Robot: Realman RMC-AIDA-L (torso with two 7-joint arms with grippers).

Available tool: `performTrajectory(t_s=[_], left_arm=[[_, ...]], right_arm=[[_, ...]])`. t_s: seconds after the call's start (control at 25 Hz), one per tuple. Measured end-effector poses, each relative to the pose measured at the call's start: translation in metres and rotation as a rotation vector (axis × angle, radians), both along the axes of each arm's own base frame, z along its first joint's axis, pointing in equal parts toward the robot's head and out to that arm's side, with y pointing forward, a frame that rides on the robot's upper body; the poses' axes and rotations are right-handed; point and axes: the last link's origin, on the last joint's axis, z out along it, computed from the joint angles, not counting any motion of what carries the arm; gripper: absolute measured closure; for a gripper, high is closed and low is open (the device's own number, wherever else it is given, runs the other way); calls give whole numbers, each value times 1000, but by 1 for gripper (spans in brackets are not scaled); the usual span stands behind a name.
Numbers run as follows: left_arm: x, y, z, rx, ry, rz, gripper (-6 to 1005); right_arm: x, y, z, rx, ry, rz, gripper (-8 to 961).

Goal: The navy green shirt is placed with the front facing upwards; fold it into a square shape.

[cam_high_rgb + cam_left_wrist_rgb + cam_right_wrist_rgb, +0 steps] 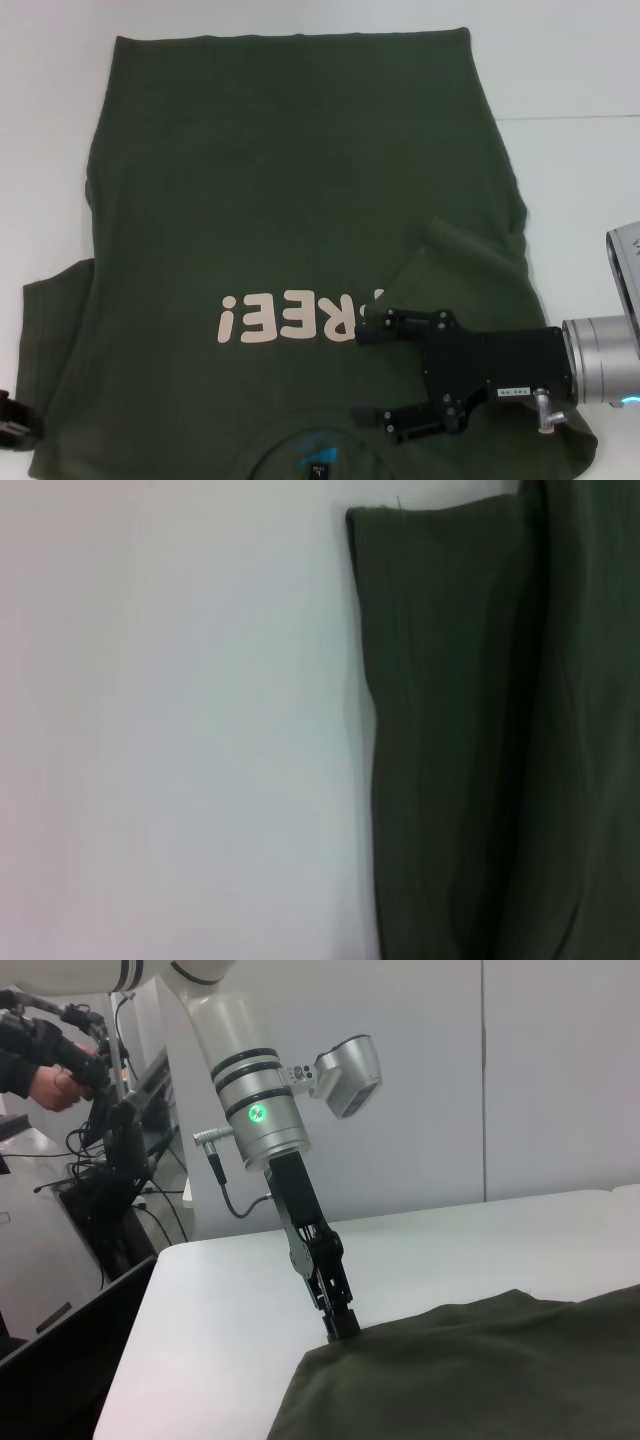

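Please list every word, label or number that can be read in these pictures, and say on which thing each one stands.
"FREE!": pale pink print on the navy green shirt, upside down in the head view; the first letter is partly behind the right gripper.
Blue neck label on the shirt: too small to read.
White sticker on the right gripper: too small to read.

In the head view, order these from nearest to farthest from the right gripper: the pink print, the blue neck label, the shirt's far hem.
From the right gripper:
1. Pink print, just beside its upper finger, toward the robot's left.
2. Blue neck label, at the collar by the near edge.
3. Far hem of the navy green shirt, at the table's far side.
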Motion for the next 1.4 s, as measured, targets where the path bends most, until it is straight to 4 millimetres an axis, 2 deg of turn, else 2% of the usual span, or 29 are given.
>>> performTrajectory(t_s=[0.12,0.32,0.76,1.4], left_arm=[[-2,-1,0,-13,26,5,667],[-2,1,-2,-20,56,3,785],[3,6,-4,-33,62,-18,951],[6,8,-6,-43,72,-39,964]], right_arm=[[0,0,0,0,0,1,27],[-1,0,0,-2,1,1,27],[-1,1,0,1,-1,2,27],[-4,4,0,4,-3,12,27]])
